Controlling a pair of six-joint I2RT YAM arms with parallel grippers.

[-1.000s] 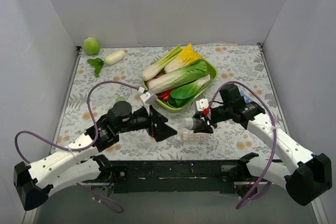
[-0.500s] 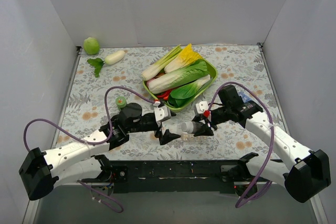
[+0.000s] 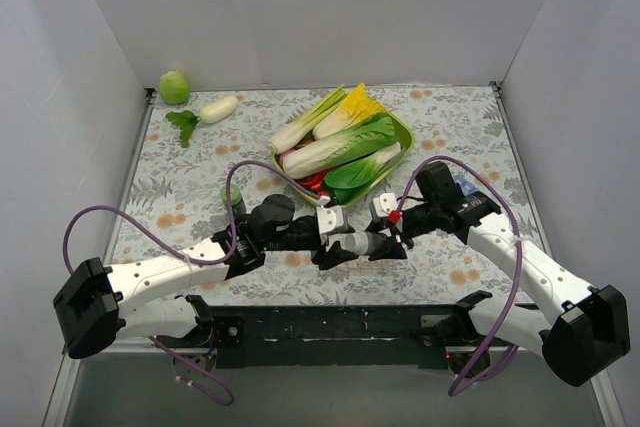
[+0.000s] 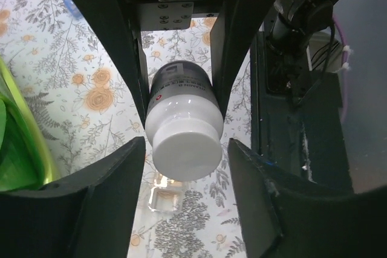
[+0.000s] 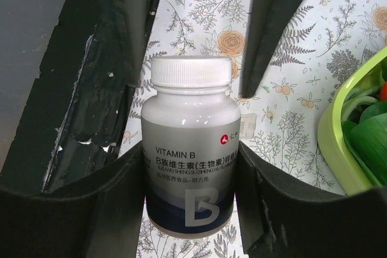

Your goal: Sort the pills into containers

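The floral table [image 3: 450,117] carried a green bowl [image 3: 407,135] mid-frame, a green fruit [image 3: 174,86] and white radish [image 3: 219,108] upper left, and, low in the left wrist view, the containers [image 4: 162,197].

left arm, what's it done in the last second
The left gripper swung right to the vitamin bottle; its jaws are now closing around the cap. The right gripper kept its hold on the bottle, almost in place. The green bowl stayed put.

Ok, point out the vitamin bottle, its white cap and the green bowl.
vitamin bottle [image 5: 188,170]: right wrist view, on the printed label at mid-body.
white cap [image 4: 186,155]: left wrist view, on the cap's flat top.
green bowl [image 5: 331,143]: right wrist view, on its rim.
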